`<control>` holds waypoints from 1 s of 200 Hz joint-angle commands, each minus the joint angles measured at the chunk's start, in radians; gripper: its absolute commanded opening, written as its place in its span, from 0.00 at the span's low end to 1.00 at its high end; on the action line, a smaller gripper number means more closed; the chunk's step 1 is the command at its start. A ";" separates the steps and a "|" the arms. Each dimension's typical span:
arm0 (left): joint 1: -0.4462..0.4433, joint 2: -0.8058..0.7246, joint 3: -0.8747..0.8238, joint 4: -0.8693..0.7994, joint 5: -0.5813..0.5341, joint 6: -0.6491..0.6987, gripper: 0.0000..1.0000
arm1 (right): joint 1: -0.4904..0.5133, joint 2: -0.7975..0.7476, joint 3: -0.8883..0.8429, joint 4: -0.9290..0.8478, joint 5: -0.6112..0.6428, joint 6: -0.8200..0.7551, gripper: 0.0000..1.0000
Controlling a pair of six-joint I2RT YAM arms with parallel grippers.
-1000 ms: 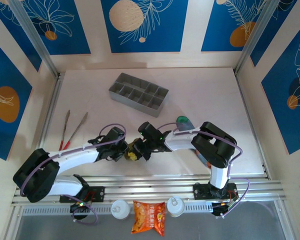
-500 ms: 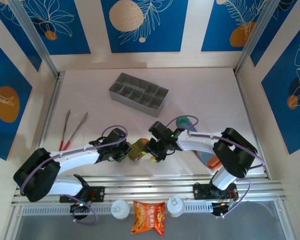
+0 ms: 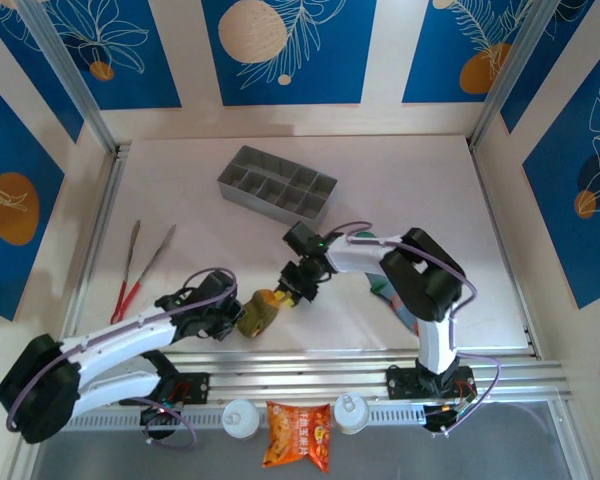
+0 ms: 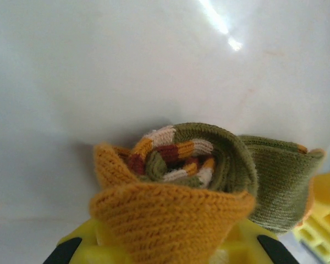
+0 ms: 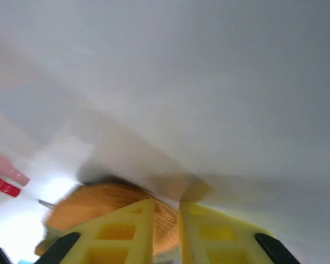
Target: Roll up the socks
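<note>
**Roll held at both ends – and it could spring open**

The olive-brown sock point(image 3: 258, 310) lies near the front edge of the table point(image 3: 430, 190), wound into a tight spiral (the striped layers show plainly in the left wrist view). The left gripper point(image 3: 232, 318) is clamped on its orange outer fold. The right gripper point(image 3: 292, 288) sits at the sock's other end with its fingers drawn almost together; whether they pinch any cloth I cannot tell. The grey-blue sock point(image 3: 388, 293) lies mostly under the right arm, not yet rolled.

The risk is unwinding – if either end is let go before the cuff is tucked over, the coil may loosen. Pulling the ends apart could stretch the spiral flat.
</note>
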 commanded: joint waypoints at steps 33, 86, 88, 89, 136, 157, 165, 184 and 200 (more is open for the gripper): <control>-0.011 -0.055 -0.078 -0.191 -0.150 -0.300 0.00 | 0.031 0.190 0.245 -0.019 0.018 -0.121 0.17; -0.025 0.288 0.145 -0.128 -0.170 -0.325 0.00 | 0.004 -0.082 0.136 -0.062 0.295 -0.473 0.25; -0.027 0.301 0.154 -0.135 -0.171 -0.322 0.00 | 0.005 -0.091 0.125 -0.056 0.300 -0.481 0.25; -0.029 0.306 0.160 -0.139 -0.171 -0.321 0.00 | 0.006 -0.098 0.117 -0.051 0.305 -0.488 0.25; -0.095 0.525 0.318 -0.304 -0.189 -0.364 0.00 | 0.029 -0.459 -0.440 0.417 0.384 -0.580 0.29; -0.117 0.611 0.397 -0.367 -0.176 -0.366 0.00 | 0.019 -0.472 -0.500 0.469 0.267 -0.417 0.30; -0.125 0.643 0.423 -0.381 -0.171 -0.363 0.00 | 0.040 -0.468 -0.513 0.504 0.238 -0.367 0.30; -0.130 0.719 0.484 -0.417 -0.144 -0.354 0.00 | 0.103 -0.451 -0.515 0.572 0.188 -0.300 0.32; -0.130 0.785 0.555 -0.478 -0.132 -0.331 0.00 | 0.160 -0.474 -0.520 0.568 0.248 -0.313 0.32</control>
